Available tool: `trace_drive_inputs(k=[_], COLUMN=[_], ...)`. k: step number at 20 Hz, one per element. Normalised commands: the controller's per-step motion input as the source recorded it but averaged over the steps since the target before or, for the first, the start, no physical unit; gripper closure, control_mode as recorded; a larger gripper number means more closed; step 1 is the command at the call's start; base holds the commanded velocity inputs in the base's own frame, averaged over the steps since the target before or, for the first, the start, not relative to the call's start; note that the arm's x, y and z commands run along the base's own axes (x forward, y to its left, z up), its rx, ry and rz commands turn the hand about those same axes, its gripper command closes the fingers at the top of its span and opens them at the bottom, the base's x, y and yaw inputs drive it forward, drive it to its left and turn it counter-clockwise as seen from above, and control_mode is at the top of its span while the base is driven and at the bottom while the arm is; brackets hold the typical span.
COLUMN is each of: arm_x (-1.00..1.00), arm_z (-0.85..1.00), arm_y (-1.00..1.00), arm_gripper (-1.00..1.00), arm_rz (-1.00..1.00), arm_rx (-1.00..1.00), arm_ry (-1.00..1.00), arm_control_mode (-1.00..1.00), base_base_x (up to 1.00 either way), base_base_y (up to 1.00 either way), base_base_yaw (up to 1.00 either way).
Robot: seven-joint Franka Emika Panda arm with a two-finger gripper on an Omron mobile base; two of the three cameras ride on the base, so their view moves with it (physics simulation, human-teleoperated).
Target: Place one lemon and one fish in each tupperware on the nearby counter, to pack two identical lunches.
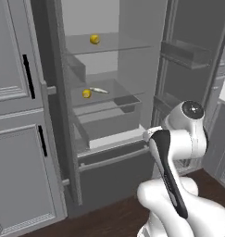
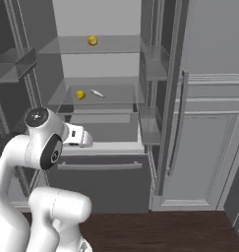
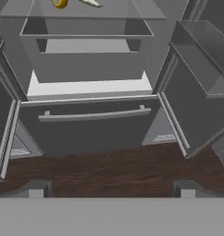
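Note:
Inside the open fridge, one lemon (image 1: 94,39) (image 2: 93,40) rests on the upper glass shelf. A second lemon (image 1: 86,93) (image 2: 80,94) (image 3: 59,3) lies on the shelf below, with a slender pale fish (image 1: 99,90) (image 2: 96,93) (image 3: 91,3) just to its right. My gripper (image 3: 111,190) is open and holds nothing. It hangs in front of the fridge's lower drawer, short of that shelf. The tupperware and the counter are out of view.
A pushed-in clear bin (image 1: 109,120) sits under the lemon shelf, above a grey bottom drawer with a bar handle (image 3: 95,115). Door bins (image 1: 185,53) (image 2: 15,64) flank the opening on both sides. Tall grey cabinets (image 1: 16,115) stand beside the fridge, over dark wood floor (image 3: 109,170).

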Motion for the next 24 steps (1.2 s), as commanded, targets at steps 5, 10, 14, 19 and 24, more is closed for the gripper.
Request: trace_drive_inputs(k=[5,10,14,19,24], arm_x=[0.00,0.00,0.00,0.30,0.59], arm_z=[0.00,0.00,0.00,-0.18,-0.34], arm_y=[0.00,0.00,0.00,0.00,0.00], arm_gripper=[-1.00,-1.00,-1.00,-1.00,-1.00], arm_rz=[0.00,0.00,0.00,0.08,0.16], arm_rx=[0.00,0.00,0.00,0.00,0.00], arm_ry=[0.00,0.00,0.00,0.00,0.00], arm_control_mode=[1.00,1.00,1.00,-1.00,-1.00], base_base_x=[1.00,1.00,0.86,0.20,0.00], base_base_y=[-0.04,-0.32,-0.21,0.00,0.00], base_base_yaw=[0.13,0.21,0.21,0.06,0.00])
